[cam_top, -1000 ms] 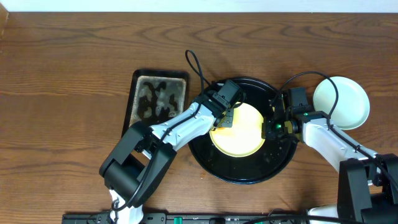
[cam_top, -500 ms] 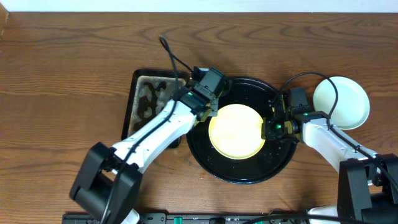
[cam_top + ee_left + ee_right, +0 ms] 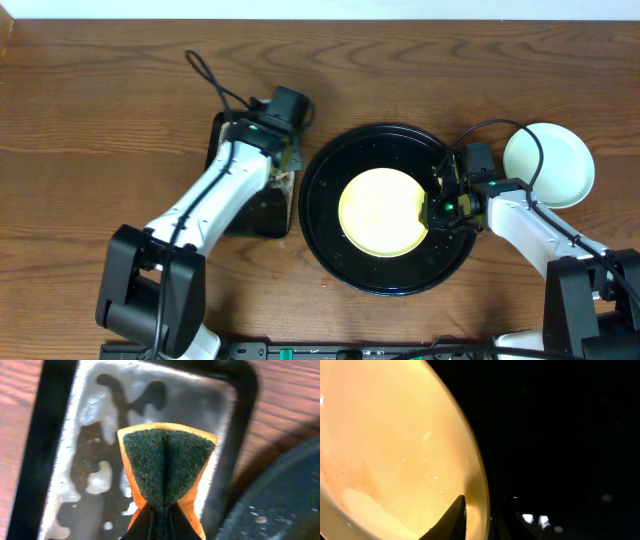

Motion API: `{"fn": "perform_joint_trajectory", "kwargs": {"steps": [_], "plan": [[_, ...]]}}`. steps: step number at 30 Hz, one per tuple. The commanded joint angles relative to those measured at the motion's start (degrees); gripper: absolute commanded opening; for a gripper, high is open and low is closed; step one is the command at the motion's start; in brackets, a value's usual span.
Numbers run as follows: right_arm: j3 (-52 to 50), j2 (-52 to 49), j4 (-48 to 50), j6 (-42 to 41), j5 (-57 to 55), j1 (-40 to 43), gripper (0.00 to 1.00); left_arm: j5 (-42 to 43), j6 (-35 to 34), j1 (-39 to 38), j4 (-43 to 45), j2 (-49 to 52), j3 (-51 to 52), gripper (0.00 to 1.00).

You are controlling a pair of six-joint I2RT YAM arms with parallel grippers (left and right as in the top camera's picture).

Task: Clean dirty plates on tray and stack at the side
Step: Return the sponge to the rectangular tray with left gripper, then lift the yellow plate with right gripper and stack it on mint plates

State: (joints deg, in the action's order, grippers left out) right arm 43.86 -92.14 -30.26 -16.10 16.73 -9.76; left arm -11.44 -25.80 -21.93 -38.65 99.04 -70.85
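Slippage risk: right gripper (image 3: 437,205) is closing on only the 3 o'clock rim of the yellow plate (image 3: 380,212), so lifting could drop it on the tray (image 3: 330,170); left gripper (image 3: 285,165) just clamps the sponge (image 3: 167,467).

Plate (image 3: 380,212) open above — right pincer (image 3: 433,210) at rim

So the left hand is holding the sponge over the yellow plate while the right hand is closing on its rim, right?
Not quite. The left hand holds the sponge over the small rectangular tray, not the yellow plate, as the left wrist view shows. The right hand is indeed closing on the plate's rim.
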Motion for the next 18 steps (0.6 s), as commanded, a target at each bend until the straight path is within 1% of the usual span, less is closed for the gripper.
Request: {"fn": "perform_joint_trajectory", "kwargs": {"steps": [1,5,6,9,10,12,18], "plan": [[-2.4,-0.8,-0.3,-0.2,-0.4,-0.5,0.16,0.9,0.3,1.2,-1.0,-0.2,-0.6,0.08],[-3.2,-0.8,1.2,-0.2,0.3,-0.5,0.03,0.9,0.3,1.2,-1.0,-0.2,-0.6,0.08],[-3.2,-0.8,1.5,-0.2,0.3,-0.5,0.01,0.9,0.3,1.2,-1.0,-0.2,-0.6,0.08],[-3.2,-0.8,3.2,-0.2,3.0,-0.5,0.01,0.9,0.3,1.2,-1.0,-0.2,-0.6,0.08],[-3.2,-0.8,5.3,-0.2,5.7,-0.4,0.01,0.9,0.3,1.2,-1.2,-0.2,-0.6,0.08],[-3.1,-0.8,7.7,-0.2,7.7,-0.4,0.01,0.9,0.3,1.2,-1.4,-0.2,-0.6,0.08],[-2.3,-0.8,15.5,-0.2,9.3,-0.3,0.01,0.9,0.3,1.2,-1.4,-0.2,-0.6,0.08]]}}
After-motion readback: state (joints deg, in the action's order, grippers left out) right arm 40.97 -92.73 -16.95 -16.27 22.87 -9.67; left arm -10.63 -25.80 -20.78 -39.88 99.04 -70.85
